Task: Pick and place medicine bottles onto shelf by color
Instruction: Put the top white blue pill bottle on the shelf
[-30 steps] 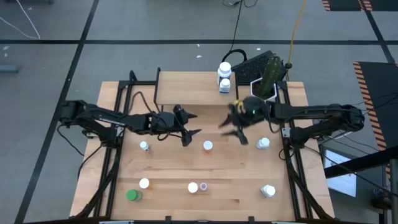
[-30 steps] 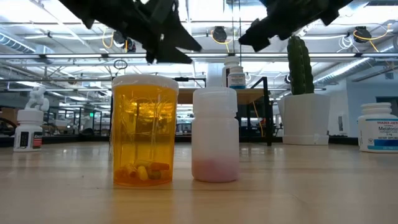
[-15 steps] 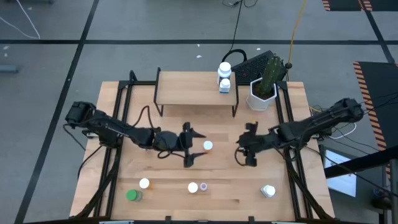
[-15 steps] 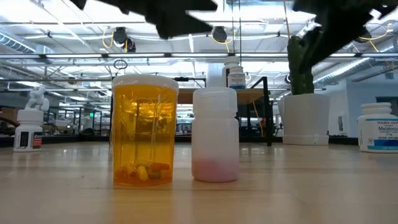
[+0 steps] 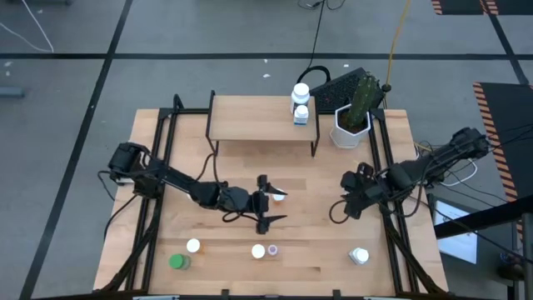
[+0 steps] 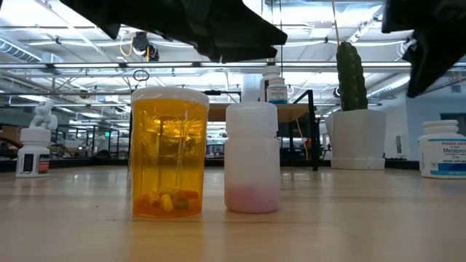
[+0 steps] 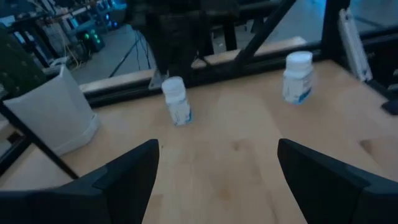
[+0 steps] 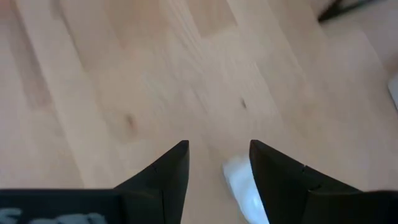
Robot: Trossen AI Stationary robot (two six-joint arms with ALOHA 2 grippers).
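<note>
1. Dark fingers of the left gripper [image 5: 273,202] are being held wide open beside a white-capped bottle [image 5: 279,196] at mid-table, probably so that it can be straddled; nothing is being gripped.
2. Right gripper [image 8: 217,146] fingers are being kept partly apart over a white bottle [image 8: 241,185], which is standing on the table [image 5: 308,242] and looks not yet clamped.
3. Two white bottles [image 5: 301,102] are being kept together at the shelf [image 5: 250,121]'s right end, apparently as the white group.
4. Room is being left on the rest of the shelf, presumably for other colours such as the green bottle [image 5: 177,262] near the front edge.
</note>
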